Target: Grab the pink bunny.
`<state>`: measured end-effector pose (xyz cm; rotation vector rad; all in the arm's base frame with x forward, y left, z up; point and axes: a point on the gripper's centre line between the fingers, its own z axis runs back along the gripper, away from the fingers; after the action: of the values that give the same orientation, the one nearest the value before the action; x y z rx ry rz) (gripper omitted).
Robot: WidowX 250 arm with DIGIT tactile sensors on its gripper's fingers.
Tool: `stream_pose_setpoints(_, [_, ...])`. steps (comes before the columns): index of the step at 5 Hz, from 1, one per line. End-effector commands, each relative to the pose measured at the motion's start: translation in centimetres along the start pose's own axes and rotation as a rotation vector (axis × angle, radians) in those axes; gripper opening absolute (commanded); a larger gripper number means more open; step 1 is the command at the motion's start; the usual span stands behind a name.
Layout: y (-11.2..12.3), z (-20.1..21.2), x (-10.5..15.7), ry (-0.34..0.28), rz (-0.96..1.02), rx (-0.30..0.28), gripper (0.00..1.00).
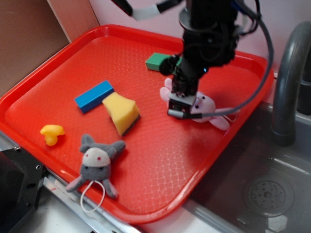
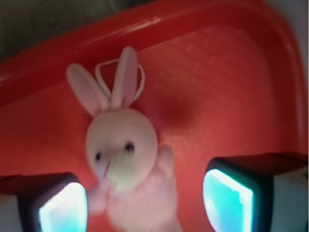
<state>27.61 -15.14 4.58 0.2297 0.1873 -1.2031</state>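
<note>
The pink bunny (image 2: 123, 150) lies on its back on the red tray (image 2: 227, 87), ears and string loop pointing to the tray's rim. In the exterior view the bunny (image 1: 208, 107) lies at the tray's right side, partly hidden under the arm. My gripper (image 1: 180, 107) is right above it and low over the tray. In the wrist view the gripper (image 2: 145, 200) is open, with one fingertip on each side of the bunny's body. The left pad (image 2: 60, 205) is close to the bunny's arm; the right pad (image 2: 227, 200) stands apart from it.
On the tray (image 1: 147, 168) also lie a grey plush animal (image 1: 97, 163) with red eyes, a yellow sponge wedge (image 1: 122, 113), a blue block (image 1: 94, 96), a green block (image 1: 158, 60) and a small yellow toy (image 1: 52, 134). A sink with a grey faucet (image 1: 288, 80) is at the right.
</note>
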Motion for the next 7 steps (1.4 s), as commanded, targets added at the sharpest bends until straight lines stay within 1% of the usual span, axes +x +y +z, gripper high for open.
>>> stream_pose_setpoints(1, [-1.4,-1.0,0.8,-0.026,0.001,0.009,1.0])
stream_pose_setpoints(2, [-1.3,-1.4,0.1,-0.05,0.068,-0.003,0.0])
stream_pose_setpoints(3, [-1.0,-0.5,-0.8,-0.072,0.185,0.0,0.0])
stream_pose_setpoints(4, [-0.5,2.1,-3.1,-0.036,0.431,-0.037,0.0])
stream_pose_setpoints(5, [0.3,5.5,-5.8,-0.014,0.68,-0.063,0.0])
stream_pose_setpoints(6, [0.0,8.8,-9.1,-0.017,0.919,-0.154,0.0])
stream_pose_setpoints(7, [-1.6,11.2,-12.8,-0.036,1.163,-0.223,0.0])
